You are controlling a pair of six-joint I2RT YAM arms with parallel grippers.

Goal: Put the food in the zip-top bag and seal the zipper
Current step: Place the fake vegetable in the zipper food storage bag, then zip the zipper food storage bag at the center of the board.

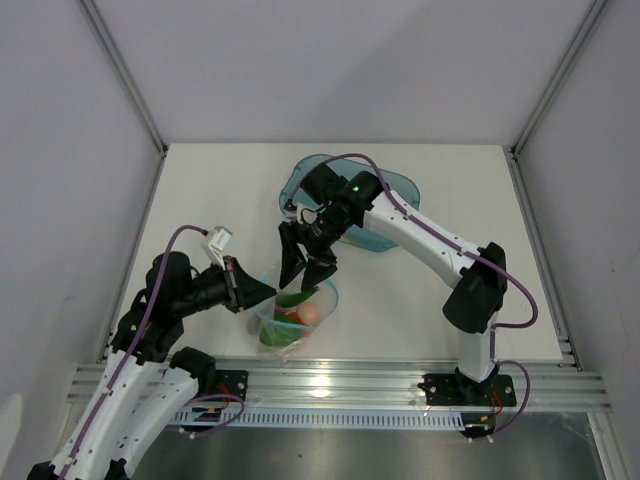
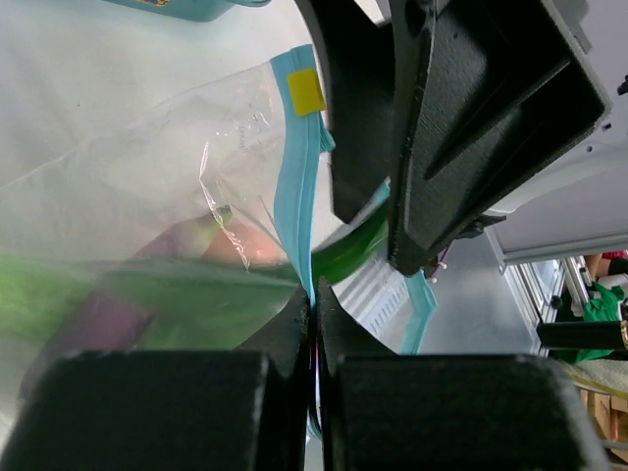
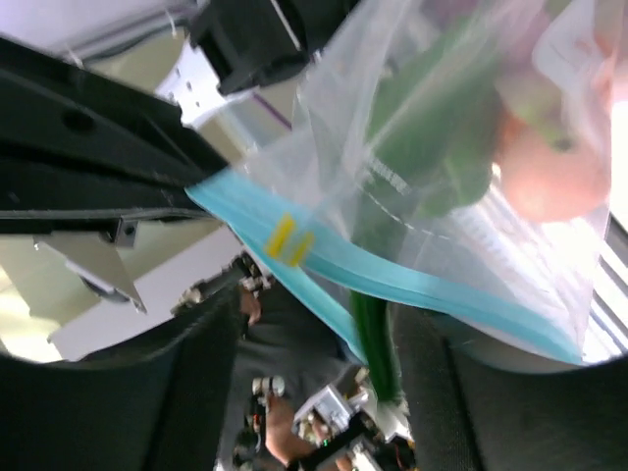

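- Left gripper point(image 2: 314, 312) clenched on the zipper point(image 2: 294, 186); right gripper point(image 1: 307, 266) released, jaws apart above the bag point(image 1: 275, 318).
- Bag at lower centre, food point(image 1: 308, 314) inside; it looks thin, soft and slippery; I judge the stiffer zipper the best hold.

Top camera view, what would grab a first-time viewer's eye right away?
The clear zip-top bag at the table's near edge, green and orange food showing through. The left gripper is clamped on its teal zipper, and the right gripper hangs open above the mouth, a long green vegetable between its fingers. A teal tub sits behind.
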